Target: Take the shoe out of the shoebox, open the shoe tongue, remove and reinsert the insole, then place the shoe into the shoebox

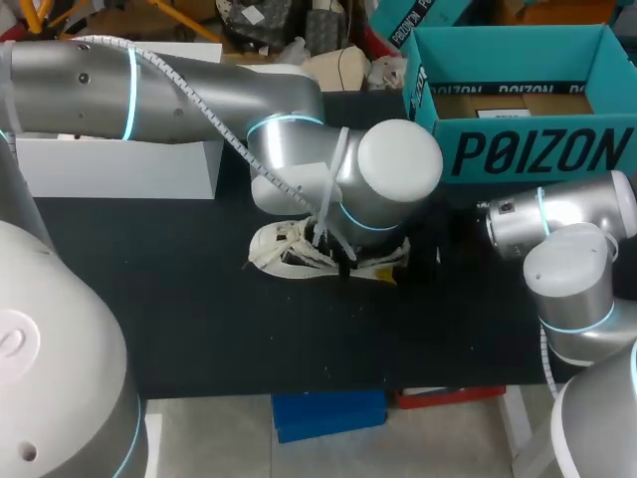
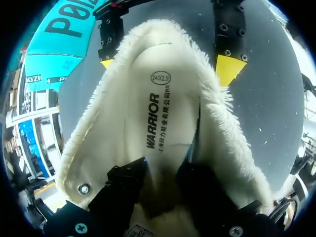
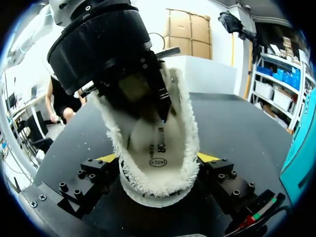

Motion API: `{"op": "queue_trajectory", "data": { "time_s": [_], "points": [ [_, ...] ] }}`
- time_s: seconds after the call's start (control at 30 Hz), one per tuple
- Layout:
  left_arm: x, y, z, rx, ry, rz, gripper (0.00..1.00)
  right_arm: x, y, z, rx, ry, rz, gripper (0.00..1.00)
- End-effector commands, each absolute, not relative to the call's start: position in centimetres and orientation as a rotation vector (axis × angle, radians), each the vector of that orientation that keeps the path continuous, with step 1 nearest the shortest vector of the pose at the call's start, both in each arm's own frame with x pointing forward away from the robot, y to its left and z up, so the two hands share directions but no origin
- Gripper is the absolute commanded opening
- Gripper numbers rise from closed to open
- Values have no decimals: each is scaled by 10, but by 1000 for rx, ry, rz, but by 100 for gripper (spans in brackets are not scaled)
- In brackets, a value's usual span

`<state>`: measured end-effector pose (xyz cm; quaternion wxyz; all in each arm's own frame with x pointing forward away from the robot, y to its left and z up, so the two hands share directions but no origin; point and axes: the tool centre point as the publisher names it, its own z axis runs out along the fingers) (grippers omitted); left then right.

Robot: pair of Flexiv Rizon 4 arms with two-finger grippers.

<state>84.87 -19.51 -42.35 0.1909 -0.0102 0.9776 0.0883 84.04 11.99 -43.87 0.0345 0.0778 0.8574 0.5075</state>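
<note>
In my left wrist view the left pincer is sunk into the mouth of the white fleece-lined shoe, its dark fingers over the cream printed insole. The tips are buried, so I cannot tell whether they are clenched on the insole or merely resting against it. Past them, the right pincer grasps the shoe's heel, one yellow tip pressed into the fleece on each side. In the head view the shoe lies at centre frame on the black surface, out of the teal cardboard shoebox, which stands open at upper right. My worry is the soft fleece: the heel hold could slip, and the whole shoe would rise with the insole. The left fingers could also snag lining instead of insole, or crease the insole if they drag at an angle.
</note>
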Motion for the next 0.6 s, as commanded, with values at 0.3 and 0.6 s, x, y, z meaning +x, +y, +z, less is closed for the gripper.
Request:
{"op": "queue_trajectory", "data": {
  "time_s": [0.3, 0.6],
  "points": [
    [891, -189, -488, -98, 2646, 151, 32, 841, 121, -440, 241, 2638, 1560, 0],
    [891, -196, -501, -113, 2699, 168, 0, 841, 121, -440, 241, 2638, 1560, 0]
  ]
}}
